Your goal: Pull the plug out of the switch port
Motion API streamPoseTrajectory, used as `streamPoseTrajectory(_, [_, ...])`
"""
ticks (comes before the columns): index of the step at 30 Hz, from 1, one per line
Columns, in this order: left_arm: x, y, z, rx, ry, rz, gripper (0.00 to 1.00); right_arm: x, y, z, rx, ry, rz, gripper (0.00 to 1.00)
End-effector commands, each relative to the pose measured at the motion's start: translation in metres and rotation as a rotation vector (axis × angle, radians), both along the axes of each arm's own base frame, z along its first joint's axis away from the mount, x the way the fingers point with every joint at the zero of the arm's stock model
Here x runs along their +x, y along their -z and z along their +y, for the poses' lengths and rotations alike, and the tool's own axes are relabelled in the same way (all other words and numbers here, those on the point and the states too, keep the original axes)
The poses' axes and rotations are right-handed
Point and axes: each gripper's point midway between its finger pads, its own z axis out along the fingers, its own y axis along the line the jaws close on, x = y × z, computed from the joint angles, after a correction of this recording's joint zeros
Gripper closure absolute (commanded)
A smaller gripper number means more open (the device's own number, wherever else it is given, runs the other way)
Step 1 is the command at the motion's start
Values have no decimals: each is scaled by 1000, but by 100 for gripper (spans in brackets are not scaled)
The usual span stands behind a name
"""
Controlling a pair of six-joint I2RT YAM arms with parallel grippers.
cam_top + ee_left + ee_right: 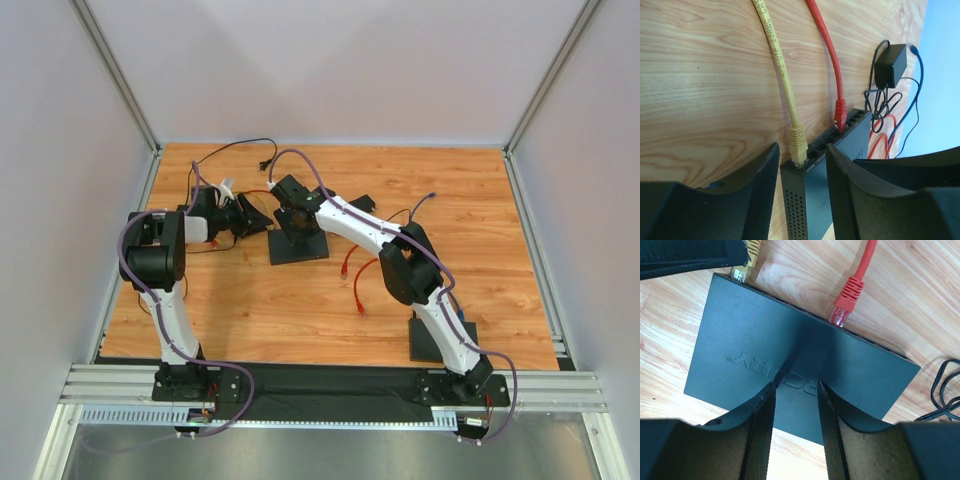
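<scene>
wooden table [250, 310] between plain grey walls [60, 150]

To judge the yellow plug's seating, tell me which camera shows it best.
The left wrist view: the yellow plug sits mid-frame, entering the end port of the switch, with its cable in view. The right wrist view catches only its tip at the top edge, partly covered. The top external view doesn't resolve it.

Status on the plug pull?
Left gripper open, flanking yellow plug. Right gripper partly open, over switch. That plug and red plug both seated. Nothing in the way.
</scene>
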Motion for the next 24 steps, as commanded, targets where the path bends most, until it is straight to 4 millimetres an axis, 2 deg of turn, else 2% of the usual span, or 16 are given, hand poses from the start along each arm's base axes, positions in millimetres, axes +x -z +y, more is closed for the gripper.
streamPoseTrajectory(1, [4, -6, -1, -7, 43, -29, 51, -67, 87, -53, -239, -24, 313, 59])
streamPoseTrajectory(15, [-6, 2, -3, -2, 86, 0, 60, -67, 87, -53, -237, -26, 313, 59])
streamPoseTrajectory(24, [-4, 5, -4, -12, 88, 13, 65, -67, 89, -53, -239, -28, 316, 59])
